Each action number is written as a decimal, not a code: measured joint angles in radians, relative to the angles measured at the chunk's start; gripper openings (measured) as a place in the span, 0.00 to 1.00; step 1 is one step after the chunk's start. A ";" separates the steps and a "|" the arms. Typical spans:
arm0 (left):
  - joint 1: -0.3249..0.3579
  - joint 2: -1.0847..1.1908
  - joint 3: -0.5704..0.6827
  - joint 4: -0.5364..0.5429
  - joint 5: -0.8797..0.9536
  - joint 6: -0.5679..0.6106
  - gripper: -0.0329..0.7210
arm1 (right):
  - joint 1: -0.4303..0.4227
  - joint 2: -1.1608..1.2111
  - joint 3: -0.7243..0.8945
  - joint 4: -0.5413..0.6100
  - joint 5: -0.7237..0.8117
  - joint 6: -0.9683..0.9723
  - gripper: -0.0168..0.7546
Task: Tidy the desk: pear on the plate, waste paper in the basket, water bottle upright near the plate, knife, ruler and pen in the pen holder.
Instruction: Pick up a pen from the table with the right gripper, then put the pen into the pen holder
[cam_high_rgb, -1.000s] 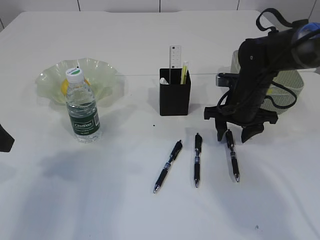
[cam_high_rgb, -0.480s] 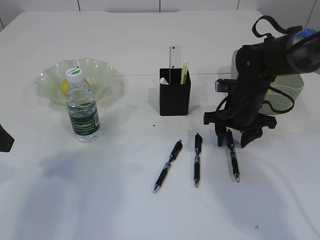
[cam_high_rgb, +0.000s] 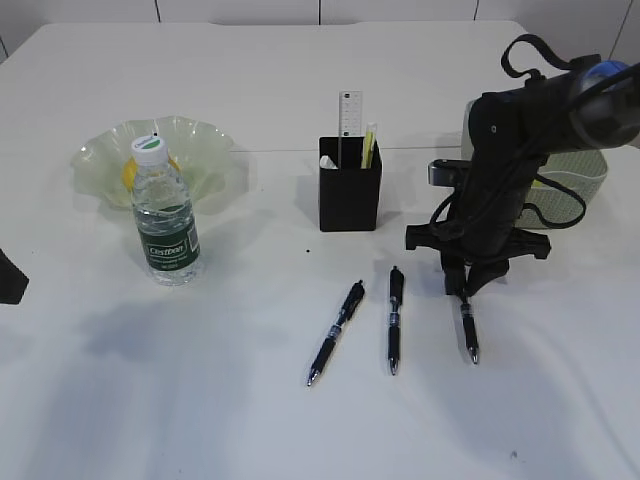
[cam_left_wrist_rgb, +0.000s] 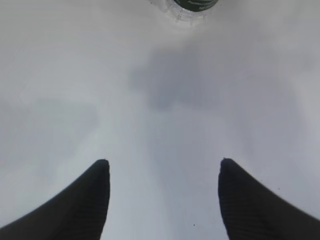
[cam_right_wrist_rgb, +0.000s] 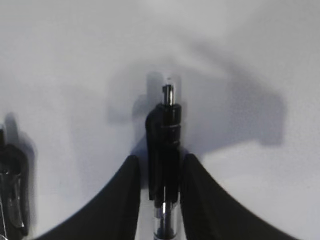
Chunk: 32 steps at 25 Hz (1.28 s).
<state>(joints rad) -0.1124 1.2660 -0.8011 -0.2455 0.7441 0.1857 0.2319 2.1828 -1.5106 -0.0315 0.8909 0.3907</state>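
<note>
Three black pens lie on the white table: a left one (cam_high_rgb: 335, 333), a middle one (cam_high_rgb: 394, 320) and a right one (cam_high_rgb: 469, 328). My right gripper (cam_high_rgb: 463, 290) points down over the top end of the right pen. In the right wrist view its fingers (cam_right_wrist_rgb: 160, 157) are closed against both sides of that pen (cam_right_wrist_rgb: 165, 135), which still rests on the table. The black pen holder (cam_high_rgb: 349, 190) holds a ruler (cam_high_rgb: 350, 115) and a yellow-green knife (cam_high_rgb: 369, 145). The water bottle (cam_high_rgb: 166, 215) stands upright by the green plate (cam_high_rgb: 205, 140), with the yellow pear (cam_high_rgb: 127, 172) on it. My left gripper (cam_left_wrist_rgb: 162, 170) is open and empty.
The mesh basket (cam_high_rgb: 585, 170) stands behind my right arm at the back right. The middle pen shows at the left edge of the right wrist view (cam_right_wrist_rgb: 12, 190). The bottle's base shows at the top of the left wrist view (cam_left_wrist_rgb: 192, 6).
My right gripper has lowered over the right pen's top end and its fingers have closed from wide apart onto the pen. Nothing else has moved.
</note>
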 joint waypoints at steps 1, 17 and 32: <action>0.000 0.000 0.000 0.000 0.000 0.000 0.68 | 0.000 0.000 0.000 0.000 0.000 0.000 0.25; 0.000 0.000 0.000 0.000 0.000 0.000 0.68 | 0.000 -0.093 0.000 0.000 0.014 -0.060 0.14; 0.000 0.000 0.000 0.000 0.000 0.000 0.68 | 0.000 -0.290 -0.005 0.037 -0.328 -0.214 0.13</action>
<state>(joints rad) -0.1124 1.2660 -0.8011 -0.2455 0.7441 0.1857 0.2319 1.8924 -1.5153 0.0060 0.5633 0.1766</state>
